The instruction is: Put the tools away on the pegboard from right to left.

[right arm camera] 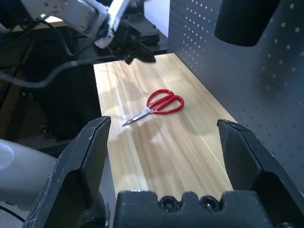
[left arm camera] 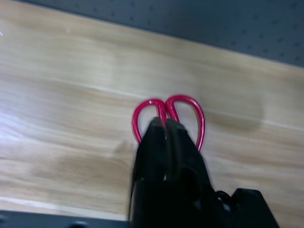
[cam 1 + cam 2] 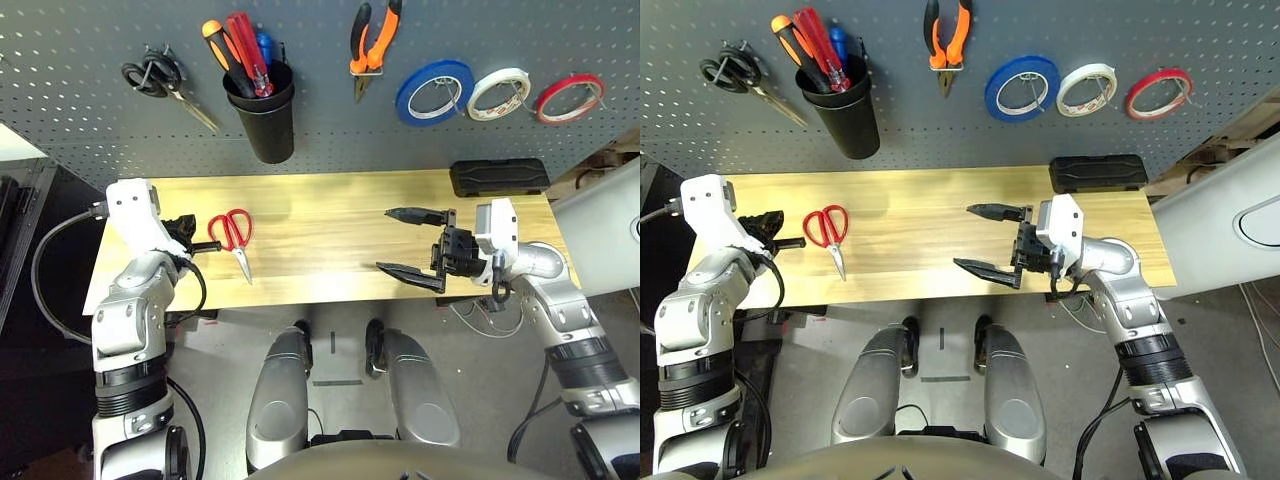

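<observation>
The red-handled scissors [image 3: 232, 230] lie flat on the wooden table [image 3: 330, 215] at the left, blades pointing toward the front edge. My left gripper [image 3: 210, 245] hovers well above the table, just left of the handles, fingers together and holding nothing; in the left wrist view its tips [image 2: 165, 124] sit right before the two red loops [image 2: 201, 124]. My right gripper [image 3: 387, 240] hangs wide open over the table's right half, empty. On the pegboard [image 3: 90, 110] hang the red tape ring [image 3: 569, 98] and the orange-and-black pliers [image 3: 375, 40]. The red-handled screwdriver [image 3: 245, 50] stands in the black cup [image 3: 262, 115].
Black-handled scissors [image 3: 155, 78] hang on the pegboard's left; blue tape [image 3: 435, 92] and white tape [image 3: 498, 92] hang between the pliers and the red ring. A black case [image 3: 498, 177] lies at the table's back right corner. The table's middle is bare wood.
</observation>
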Controlling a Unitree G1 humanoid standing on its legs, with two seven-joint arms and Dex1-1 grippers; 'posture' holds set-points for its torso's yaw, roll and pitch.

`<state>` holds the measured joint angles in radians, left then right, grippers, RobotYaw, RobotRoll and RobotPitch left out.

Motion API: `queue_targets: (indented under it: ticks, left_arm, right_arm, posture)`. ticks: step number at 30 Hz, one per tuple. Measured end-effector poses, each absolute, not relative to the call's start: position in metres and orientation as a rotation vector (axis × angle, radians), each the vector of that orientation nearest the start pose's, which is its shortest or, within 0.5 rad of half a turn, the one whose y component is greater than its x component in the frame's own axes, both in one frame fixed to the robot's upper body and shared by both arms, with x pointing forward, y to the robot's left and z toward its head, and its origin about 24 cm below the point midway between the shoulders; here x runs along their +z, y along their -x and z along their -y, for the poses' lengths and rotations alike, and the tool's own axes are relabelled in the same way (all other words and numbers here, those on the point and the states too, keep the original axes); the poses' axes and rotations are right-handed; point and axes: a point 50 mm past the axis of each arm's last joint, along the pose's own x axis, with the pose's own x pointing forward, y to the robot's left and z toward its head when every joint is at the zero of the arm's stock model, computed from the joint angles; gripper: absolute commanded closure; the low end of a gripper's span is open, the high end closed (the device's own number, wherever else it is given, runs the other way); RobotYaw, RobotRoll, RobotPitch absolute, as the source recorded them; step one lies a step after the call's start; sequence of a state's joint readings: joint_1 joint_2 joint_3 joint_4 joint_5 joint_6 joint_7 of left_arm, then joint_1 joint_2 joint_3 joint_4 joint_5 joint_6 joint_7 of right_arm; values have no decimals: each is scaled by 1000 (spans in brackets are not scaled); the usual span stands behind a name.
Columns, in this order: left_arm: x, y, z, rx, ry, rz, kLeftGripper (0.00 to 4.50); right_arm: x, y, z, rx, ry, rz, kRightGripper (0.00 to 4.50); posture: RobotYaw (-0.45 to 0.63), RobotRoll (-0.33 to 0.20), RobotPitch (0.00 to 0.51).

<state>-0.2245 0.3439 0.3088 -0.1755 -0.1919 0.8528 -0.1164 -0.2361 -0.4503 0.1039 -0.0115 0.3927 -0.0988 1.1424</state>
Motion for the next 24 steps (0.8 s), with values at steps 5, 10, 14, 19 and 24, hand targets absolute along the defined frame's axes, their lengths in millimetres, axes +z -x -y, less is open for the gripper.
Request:
queue_targets:
  ticks: [5,10,14,19,24]
  left_arm:
    - [91,-281,-257,129,-27,-413,1205]
    - [86,-290,-262,142,-44,-442,37]
    - [75,-294,-264,150,-40,-476,37]
    - [66,-297,-266,154,-39,-501,37]
    - [57,-299,-269,168,-41,-523,37]
  right_arm:
    - [117,-252,144,1298,227,258,0]
    - [119,-250,140,1302,232,270,0]
    - [120,-249,137,1299,236,277,0]
    - [122,-247,133,1311,240,290,0]
    - [122,-246,133,1304,238,292,0]
  posture:
    - [1,0,299]
    - [-7,0,306]
    - [-19,0,311]
    - [-28,0,317]
    - [-38,0,323]
